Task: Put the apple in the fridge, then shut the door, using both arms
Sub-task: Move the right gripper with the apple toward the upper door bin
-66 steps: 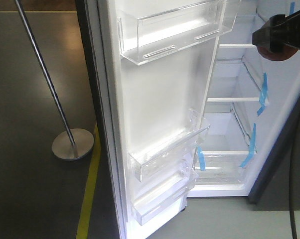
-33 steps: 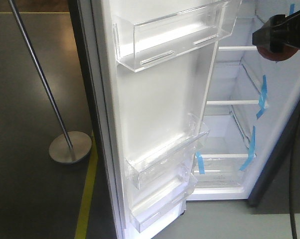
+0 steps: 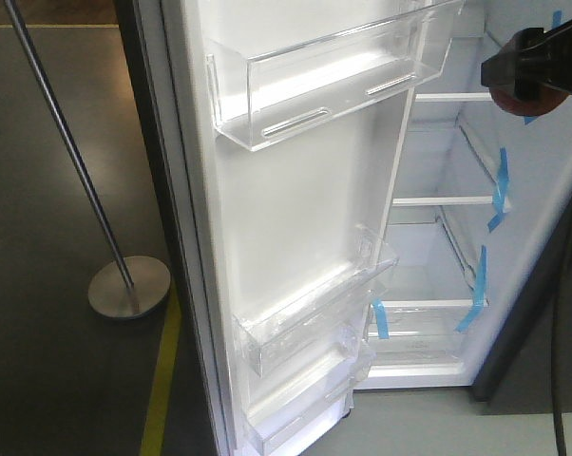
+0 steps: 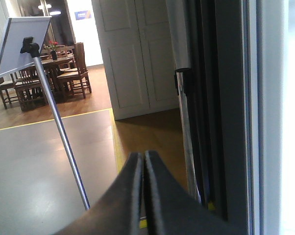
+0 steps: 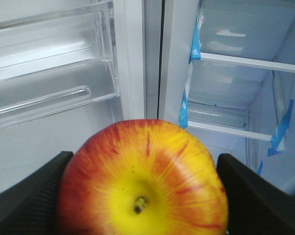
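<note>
A: What do we have on our left?

B: Our left gripper (image 4: pixel 141 164) has its two fingers pressed flat together and holds nothing. Beyond it a slanted metal stand (image 4: pixel 64 142) rises from the grey floor.

A: And moving across?

B: In the front view the door (image 3: pixel 295 209) stands wide open toward us. It is white inside, with clear bins (image 3: pixel 333 81) high and low. Right of it we look into the fridge (image 3: pixel 438 237) and see white shelves and strips of blue tape (image 3: pixel 500 185) on the side wall.

A: Where is the apple (image 5: pixel 142 181)?

B: We carry it in our right gripper (image 3: pixel 533 68), pinched between both black fingers (image 5: pixel 30 196). It is at the far right, in front of the upper shelves and not yet on any shelf. Its stem end faces our wrist camera.
</note>
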Robot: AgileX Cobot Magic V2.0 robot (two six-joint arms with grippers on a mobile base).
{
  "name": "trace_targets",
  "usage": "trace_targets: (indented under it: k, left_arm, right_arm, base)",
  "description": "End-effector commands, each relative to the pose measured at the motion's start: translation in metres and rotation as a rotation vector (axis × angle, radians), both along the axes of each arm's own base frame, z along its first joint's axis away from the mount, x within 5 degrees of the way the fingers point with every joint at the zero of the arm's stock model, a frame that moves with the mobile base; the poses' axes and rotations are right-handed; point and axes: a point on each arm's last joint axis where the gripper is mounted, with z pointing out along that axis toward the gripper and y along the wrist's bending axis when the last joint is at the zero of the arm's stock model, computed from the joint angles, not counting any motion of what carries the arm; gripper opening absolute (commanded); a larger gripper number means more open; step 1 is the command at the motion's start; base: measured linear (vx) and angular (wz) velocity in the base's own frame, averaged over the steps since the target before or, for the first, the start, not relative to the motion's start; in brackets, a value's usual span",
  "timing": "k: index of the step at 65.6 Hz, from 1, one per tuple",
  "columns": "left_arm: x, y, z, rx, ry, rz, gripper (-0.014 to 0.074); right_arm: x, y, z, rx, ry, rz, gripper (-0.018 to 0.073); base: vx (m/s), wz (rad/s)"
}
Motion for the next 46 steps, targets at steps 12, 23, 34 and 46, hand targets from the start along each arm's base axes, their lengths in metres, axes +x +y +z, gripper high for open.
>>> trace_targets:
  k: [12, 23, 34, 46]
  left_arm:
    - [-0.0027, -0.0002, 0.0136, -0.028, -0.103, -0.006, -0.0007]
    - [-0.0027, -0.0002, 0.0136, -0.028, -0.103, -0.006, -0.0007]
    - [-0.0027, -0.0002, 0.0136, -0.028, -0.103, -0.006, -0.0007]
    - [-0.0027, -0.0002, 0.0136, -0.028, -0.103, -0.006, -0.0007]
  right_arm:
    - [-0.0080, -0.0017, 0.0273, 0.014, -0.138, -0.022, 0.0102]
    - [-0.0080, -0.0017, 0.0273, 0.014, -0.138, -0.022, 0.0102]
    - [-0.0080, -0.0017, 0.0273, 0.014, -0.138, -0.022, 0.0102]
    - [-0.0080, -0.0017, 0.0273, 0.014, -0.138, -0.022, 0.0102]
  base:
    - [0.03, -0.01]
    - [0.03, -0.01]
    - [0.02, -0.01]
    - [0.02, 0.00]
